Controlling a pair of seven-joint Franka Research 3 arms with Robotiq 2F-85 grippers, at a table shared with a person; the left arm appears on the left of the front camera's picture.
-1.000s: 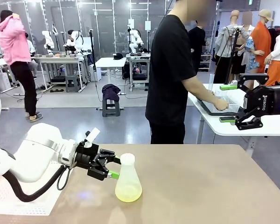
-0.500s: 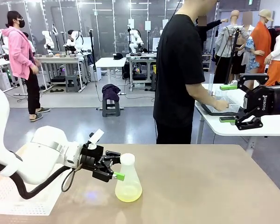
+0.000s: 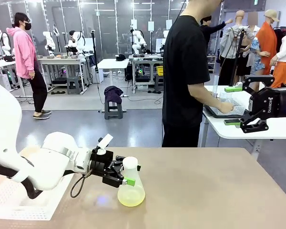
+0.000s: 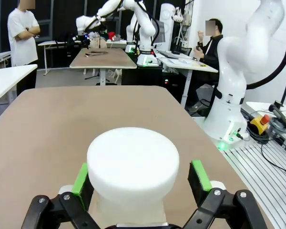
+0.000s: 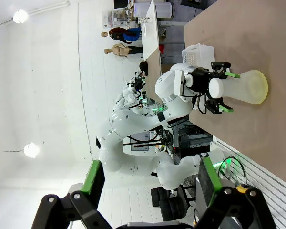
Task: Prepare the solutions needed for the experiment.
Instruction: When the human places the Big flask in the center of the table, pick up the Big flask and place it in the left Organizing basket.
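Note:
A translucent conical flask (image 3: pixel 131 187) stands on the tan table (image 3: pixel 205 191). The solutions (image 3: pixel 131 197) show as a shallow pale yellow-green layer in its bottom. My left gripper (image 3: pixel 128 174) is open, one finger on each side of the flask's neck. In the left wrist view the flask's white round top (image 4: pixel 132 162) sits between the green pads (image 4: pixel 199 174) with a gap on both sides. My right gripper (image 3: pixel 242 106) hangs open high at the right, holding nothing. From the right wrist view the flask (image 5: pixel 250 87) and the left gripper (image 5: pixel 227 92) appear far off.
A white tray (image 3: pixel 19 205) lies at the table's near left corner, under the left arm. A person in a black shirt stands beyond the far edge, hands at a white side table (image 3: pixel 271 129) to the right. Bare tabletop stretches right of the flask.
The left arm has slid to the right toward the flask, so its open fingers now straddle the neck. The right arm has stayed where it was.

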